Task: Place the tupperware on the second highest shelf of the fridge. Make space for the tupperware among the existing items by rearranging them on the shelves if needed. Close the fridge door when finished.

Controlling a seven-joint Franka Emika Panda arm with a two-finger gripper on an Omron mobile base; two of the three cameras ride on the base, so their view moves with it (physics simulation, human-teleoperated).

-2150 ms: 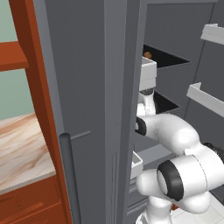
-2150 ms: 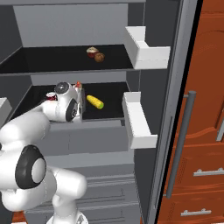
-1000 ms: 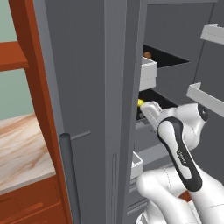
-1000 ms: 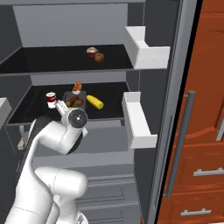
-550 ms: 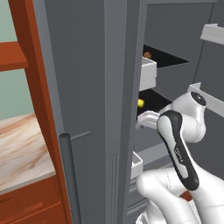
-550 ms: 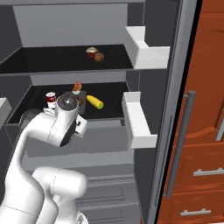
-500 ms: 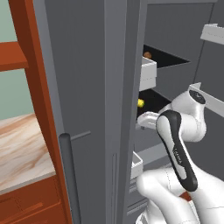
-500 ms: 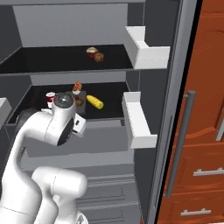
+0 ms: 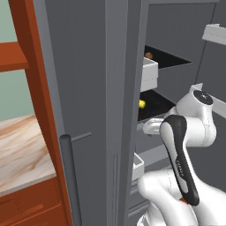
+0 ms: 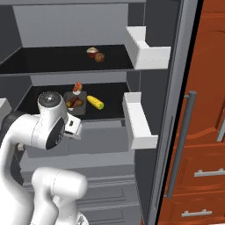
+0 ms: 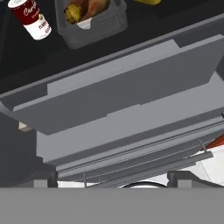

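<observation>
The tupperware (image 10: 74, 103) (image 11: 89, 19), a grey tub with food in it, stands on a black shelf of the fridge (image 10: 79, 26), one level below the shelf that holds a small round brown item (image 10: 100, 57) (image 9: 149, 55). A yellow item (image 10: 95, 102) (image 9: 142, 104) lies right of the tub. My gripper (image 11: 116, 181) is open and empty, its tips wide apart, low in front of the grey drawer front under that shelf. The fridge door (image 10: 173, 110) stands open, with pale bins (image 10: 147, 48) on its inner face.
A red and white can (image 11: 31, 19) stands left of the tub. A small red-topped item (image 10: 78, 86) sits behind it, and a pale one (image 10: 92, 52) beside the brown item. My folded arm (image 10: 50, 118) hides the shelf's left part. The left door (image 9: 88, 88) and red-brown cabinets (image 10: 206, 132) flank the opening.
The arm has folded further and the hand has drawn back and down from the shelf. The tub and the other items have stayed where they were.
</observation>
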